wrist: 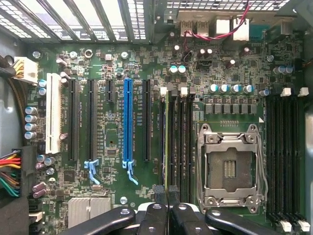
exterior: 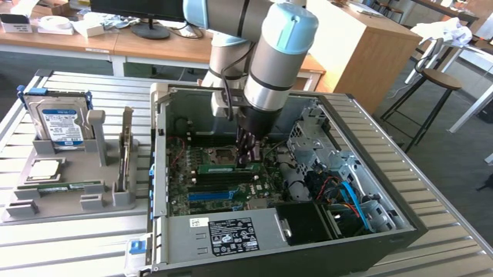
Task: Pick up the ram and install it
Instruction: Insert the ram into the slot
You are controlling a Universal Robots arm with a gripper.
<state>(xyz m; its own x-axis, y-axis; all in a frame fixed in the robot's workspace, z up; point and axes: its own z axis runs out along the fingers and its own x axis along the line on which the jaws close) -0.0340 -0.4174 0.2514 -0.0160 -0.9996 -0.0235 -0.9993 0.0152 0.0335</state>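
Note:
The ram point(exterior: 223, 169) is a thin green stick standing on edge inside the open computer case, over the memory slots beside the CPU socket point(exterior: 223, 154). My gripper point(exterior: 248, 161) reaches straight down into the case and is shut on the ram's top edge. In the wrist view the ram point(wrist: 167, 137) appears edge-on as a narrow green line running along a black memory slot, and the black fingertips point(wrist: 160, 192) of the gripper point(wrist: 167, 195) pinch it from both sides. Whether it is seated in the slot I cannot tell.
A grey holder point(exterior: 46, 208) at the exterior view's left carries a hard drive point(exterior: 58, 121), an upright expansion card point(exterior: 126, 150), a CPU point(exterior: 43, 169) and another green stick point(exterior: 69, 187). Case walls, the power supply point(exterior: 231, 234) and cables point(exterior: 347, 196) hem in the motherboard. A blue slot point(wrist: 128, 122) lies nearby.

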